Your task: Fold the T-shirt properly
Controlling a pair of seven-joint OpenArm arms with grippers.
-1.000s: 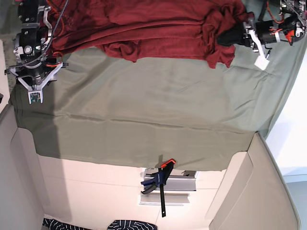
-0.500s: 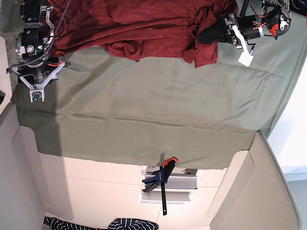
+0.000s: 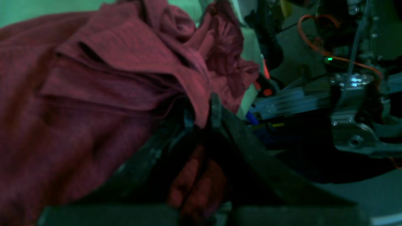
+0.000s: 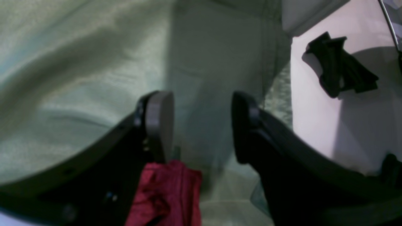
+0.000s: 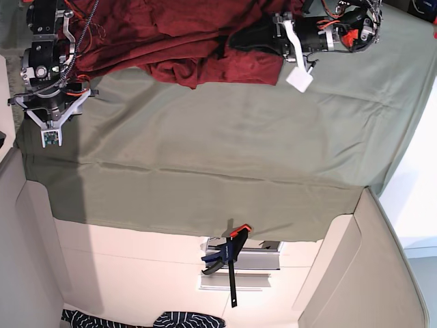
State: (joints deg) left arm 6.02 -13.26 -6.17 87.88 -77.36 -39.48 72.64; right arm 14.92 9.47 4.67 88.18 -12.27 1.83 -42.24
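Got a shirt fold pinched in the left hand at the bench's top edge, and the right hand spread wide by the top-left corner.

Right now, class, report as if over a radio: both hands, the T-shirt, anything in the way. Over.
Left hand shut on T-shirt fabric. Right hand open above green cloth, gripping nothing. T-shirt bunched, not yet folded. No obstruction seen.

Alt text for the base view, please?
The left gripper is shut on a fold of the red T-shirt, which lies bunched along the top edge of the green table cloth. The right gripper hangs over that cloth at the view's left, holding nothing.
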